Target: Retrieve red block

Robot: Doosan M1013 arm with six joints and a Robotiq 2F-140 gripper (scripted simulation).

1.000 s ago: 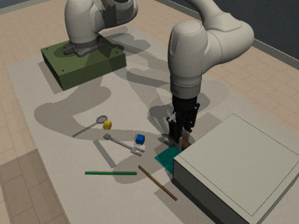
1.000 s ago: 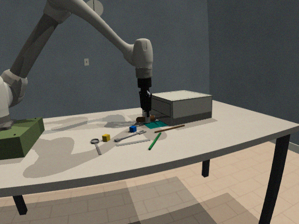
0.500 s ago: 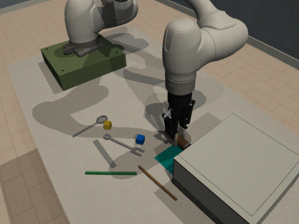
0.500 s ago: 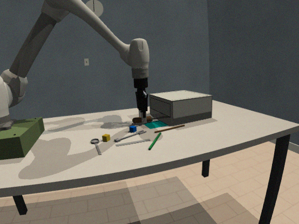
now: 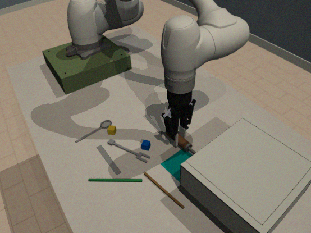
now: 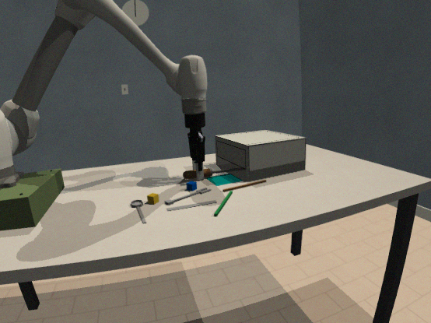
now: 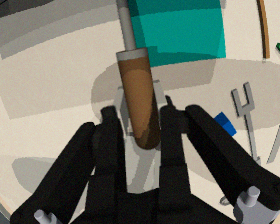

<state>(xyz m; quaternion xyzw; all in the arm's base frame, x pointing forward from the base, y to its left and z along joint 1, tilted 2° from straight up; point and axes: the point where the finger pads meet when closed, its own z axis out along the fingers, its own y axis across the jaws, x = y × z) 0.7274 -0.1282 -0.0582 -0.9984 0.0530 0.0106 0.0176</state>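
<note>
My gripper [image 5: 177, 138] [image 6: 198, 173] [image 7: 140, 93] is down at the table, just left of the grey cabinet [image 5: 247, 163] [image 6: 264, 150]. It is shut on the brown wooden handle [image 5: 183, 143] [image 6: 190, 174] [image 7: 138, 87] of a tool. The tool's grey metal shaft [image 5: 191, 150] [image 7: 125, 22] lies flat and points toward the gap under the cabinet. The teal square [image 5: 175, 161] [image 6: 223, 180] [image 7: 181, 22] lies on the table beside the shaft, at the cabinet's front corner, with nothing on it. The red block is not visible in any view.
A blue cube [image 5: 145, 145] [image 6: 190, 186], a yellow cube [image 5: 111, 129] [image 6: 152, 198], a grey forked tool [image 5: 127, 150], a ring-ended tool [image 5: 94, 131], a flat grey bar [image 5: 109, 159], a green rod [image 5: 115, 180] [image 6: 222, 203] and a brown stick [image 5: 164, 190] [image 6: 244, 185] lie left of the square. The arm's green base [image 5: 87, 65] stands at the back left.
</note>
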